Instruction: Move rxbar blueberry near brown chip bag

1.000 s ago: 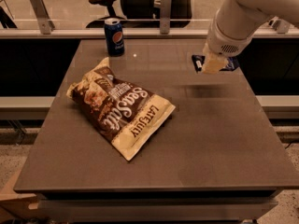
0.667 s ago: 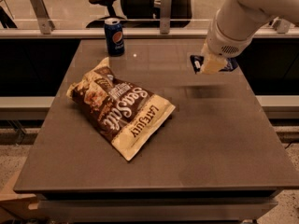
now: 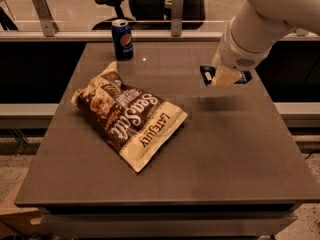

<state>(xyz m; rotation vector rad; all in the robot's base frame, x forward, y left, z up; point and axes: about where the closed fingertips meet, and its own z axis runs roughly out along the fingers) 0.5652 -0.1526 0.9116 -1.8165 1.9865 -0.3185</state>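
The brown chip bag [image 3: 131,116] lies flat on the left middle of the table, its "Sea Salt" script facing up. My gripper [image 3: 225,77] hangs over the right rear part of the table, well to the right of the bag. It is shut on the rxbar blueberry [image 3: 206,74], a small dark navy bar whose ends stick out on both sides of the fingers. The bar is held a little above the tabletop and casts a shadow below it.
A blue Pepsi can [image 3: 121,39] stands upright at the back left of the dark table [image 3: 225,154]. A rail with posts and an office chair [image 3: 112,4] are behind the table. My white arm [image 3: 270,19] comes in from the upper right.
My gripper with the bar has shifted slightly left and toward the camera. The chip bag and the can have not moved.
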